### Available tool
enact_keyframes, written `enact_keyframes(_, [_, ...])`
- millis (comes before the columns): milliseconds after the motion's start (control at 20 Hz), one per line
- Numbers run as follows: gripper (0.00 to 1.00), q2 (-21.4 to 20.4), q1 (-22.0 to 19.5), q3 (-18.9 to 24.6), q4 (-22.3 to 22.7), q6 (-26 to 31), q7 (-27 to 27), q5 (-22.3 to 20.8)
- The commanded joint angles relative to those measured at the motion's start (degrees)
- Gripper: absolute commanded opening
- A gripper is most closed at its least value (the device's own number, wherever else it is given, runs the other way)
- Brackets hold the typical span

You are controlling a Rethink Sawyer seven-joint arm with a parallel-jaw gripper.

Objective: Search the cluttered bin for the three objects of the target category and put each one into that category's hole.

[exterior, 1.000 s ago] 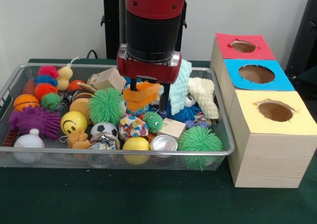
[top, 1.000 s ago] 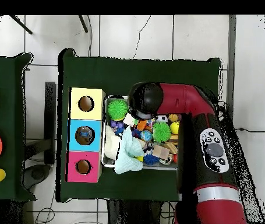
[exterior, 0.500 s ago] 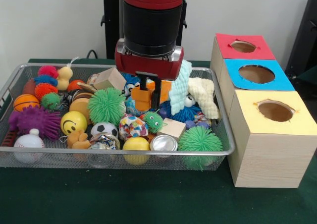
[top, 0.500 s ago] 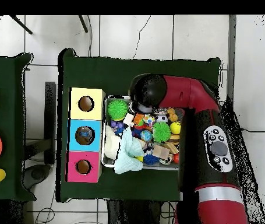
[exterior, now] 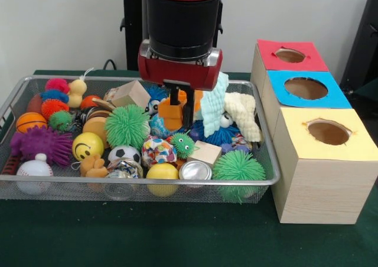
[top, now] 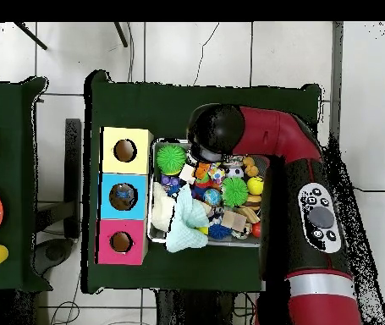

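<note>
Pincer (exterior: pixel 180 110) clenched on orange block (exterior: pixel 171 114), held low in the clutter in the wire bin (exterior: pixel 260 181); block's long axis roughly vertical, upright, slight tilt.

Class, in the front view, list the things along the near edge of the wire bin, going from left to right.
White baseball → yellow smooth ball → silver metal can → green spiky rubber ball.
</note>
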Motion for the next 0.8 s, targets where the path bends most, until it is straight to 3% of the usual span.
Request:
enact_keyframes(50, [0.0,-1.02,-0.78,3.08,1.69,3.31,-1.44,1.4])
enact_keyframes(500, [0.0,-2.64,-1.16,2.56,4.02,2.36,-2.0,1.17])
enact_keyframes(550, [1.0,-2.8,-1.21,2.59,4.46,1.8,-1.84,1.21])
enact_keyframes(800, [1.0,-4.09,-1.67,2.65,5.47,1.28,-1.58,1.76])
